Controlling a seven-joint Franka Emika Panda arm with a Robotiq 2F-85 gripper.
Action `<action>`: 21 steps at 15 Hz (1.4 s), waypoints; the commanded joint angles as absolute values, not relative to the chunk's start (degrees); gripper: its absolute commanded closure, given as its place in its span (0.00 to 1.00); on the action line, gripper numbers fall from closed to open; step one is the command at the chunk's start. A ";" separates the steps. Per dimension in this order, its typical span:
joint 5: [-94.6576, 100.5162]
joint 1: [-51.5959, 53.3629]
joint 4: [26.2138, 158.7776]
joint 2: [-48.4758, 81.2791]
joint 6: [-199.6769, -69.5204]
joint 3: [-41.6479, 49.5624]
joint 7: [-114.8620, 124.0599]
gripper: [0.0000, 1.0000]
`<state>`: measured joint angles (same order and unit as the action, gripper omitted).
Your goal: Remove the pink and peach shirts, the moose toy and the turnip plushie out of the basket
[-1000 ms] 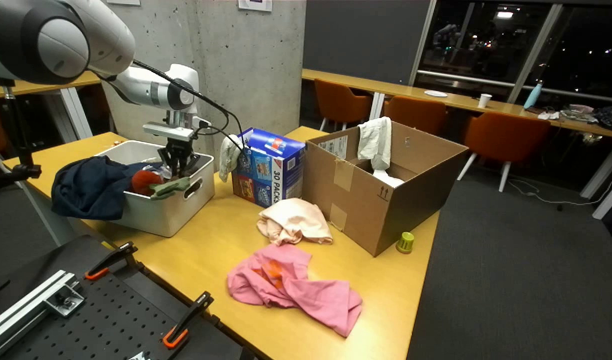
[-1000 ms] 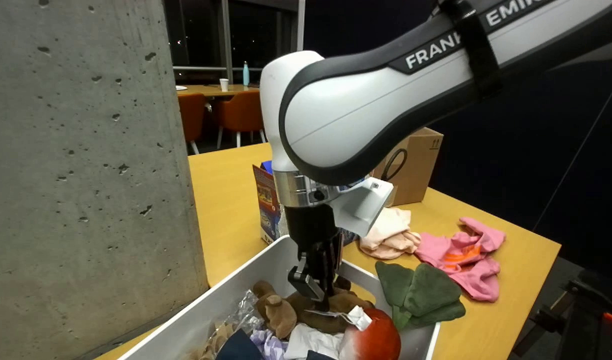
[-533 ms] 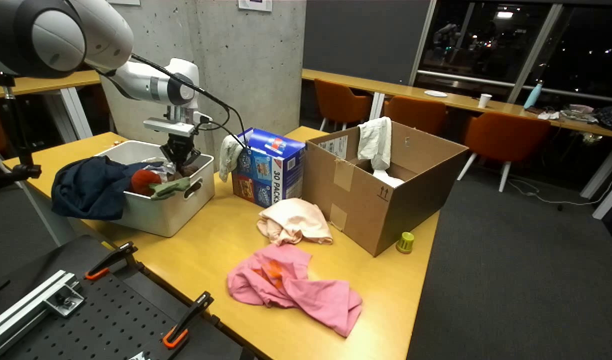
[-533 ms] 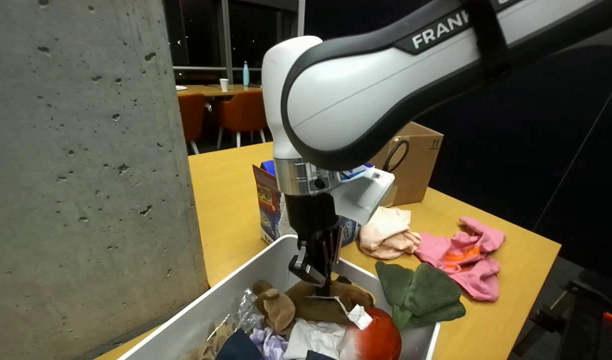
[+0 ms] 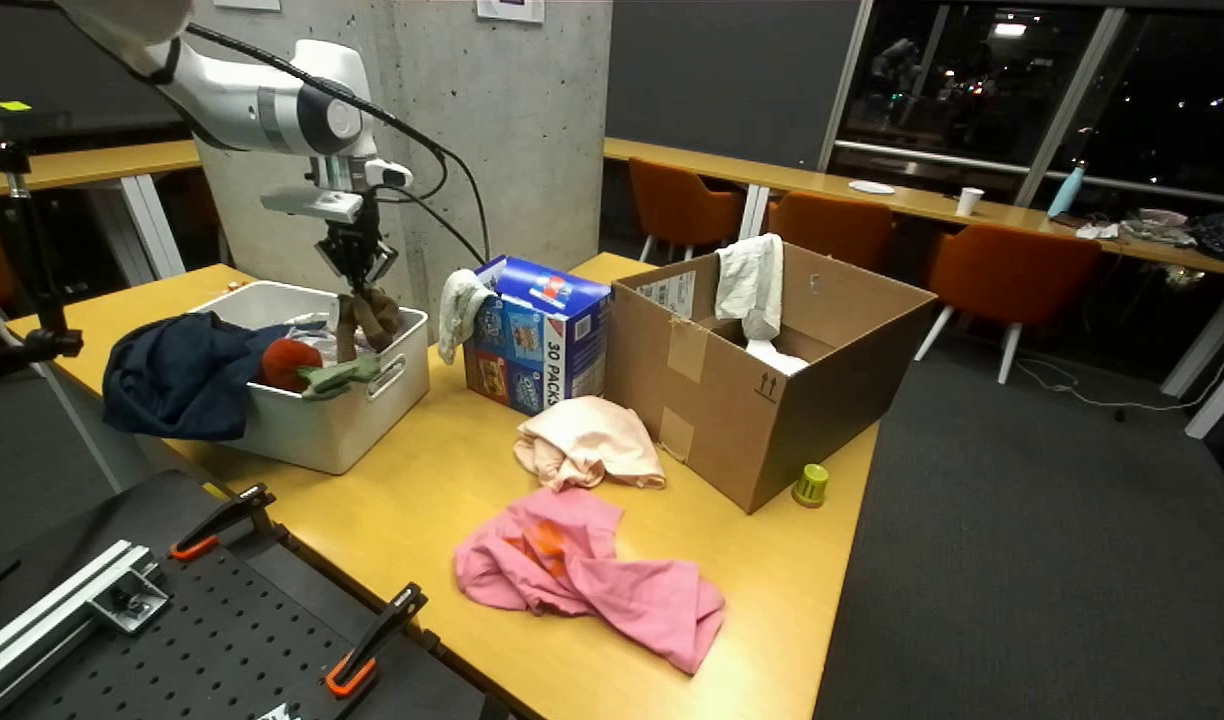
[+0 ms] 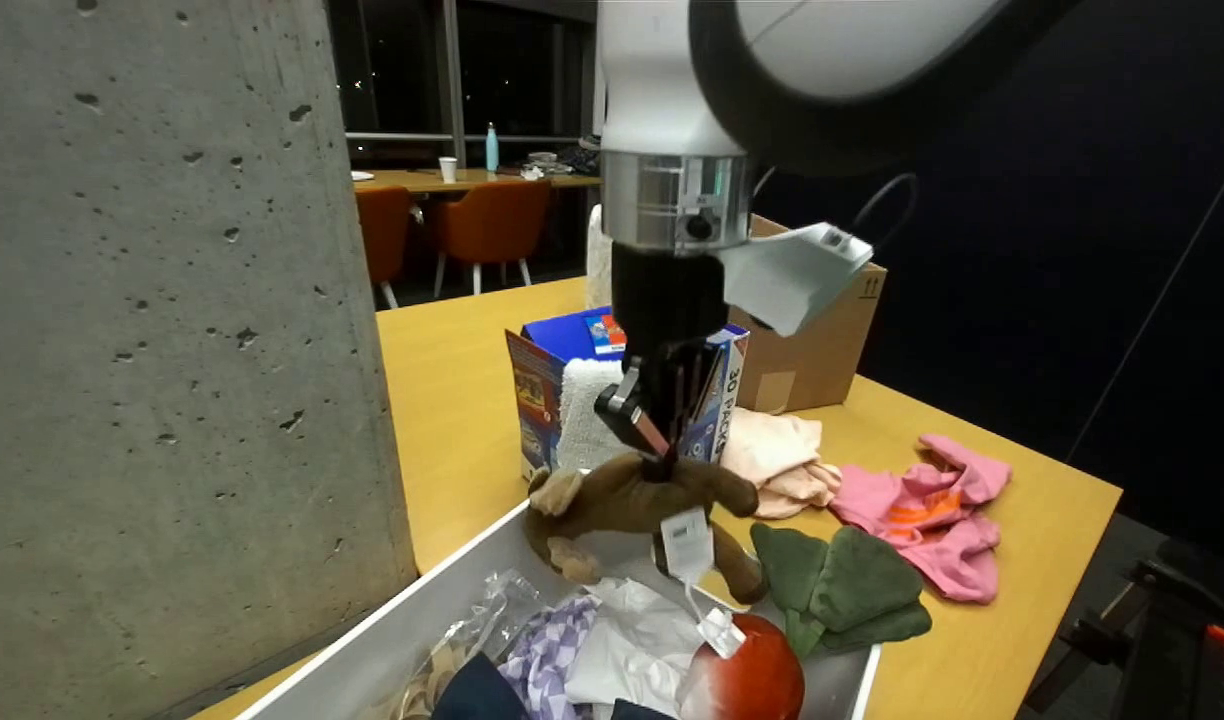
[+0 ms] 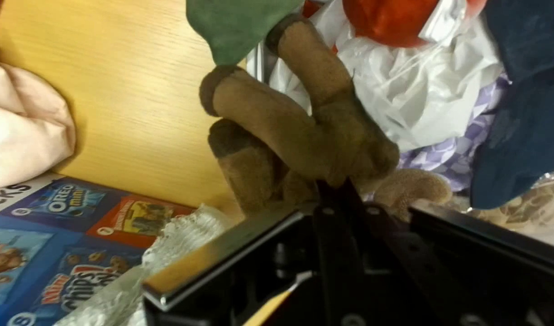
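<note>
Brown plush moose toy (image 6: 612,500) hangs pinched mid-body in our hand (image 6: 661,466); we judge it light, squashy, hardly fragile, fabric grippy, so torso hold suits.

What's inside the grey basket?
I see the turnip plushie, white wrapping, purple checked cloth, clear plastic and part of the navy garment. The moose toy hangs from the gripper; whether its legs clear the basket is uncertain. What lies under the pile is covered.
</note>
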<state>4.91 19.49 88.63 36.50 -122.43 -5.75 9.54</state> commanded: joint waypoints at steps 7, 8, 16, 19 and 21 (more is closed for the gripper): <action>8.18 14.72 120.88 10.29 -139.96 -1.73 21.38 0.99; 7.92 13.22 124.23 8.29 -141.76 -1.35 20.88 0.99; 4.79 3.58 125.42 16.12 -149.93 -0.65 9.41 0.99; 4.10 3.94 120.79 21.26 -148.67 -1.54 7.32 0.99; 3.02 3.91 116.79 25.45 -147.95 -2.69 5.53 0.99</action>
<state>5.39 3.98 123.38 19.63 -149.35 -1.19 8.97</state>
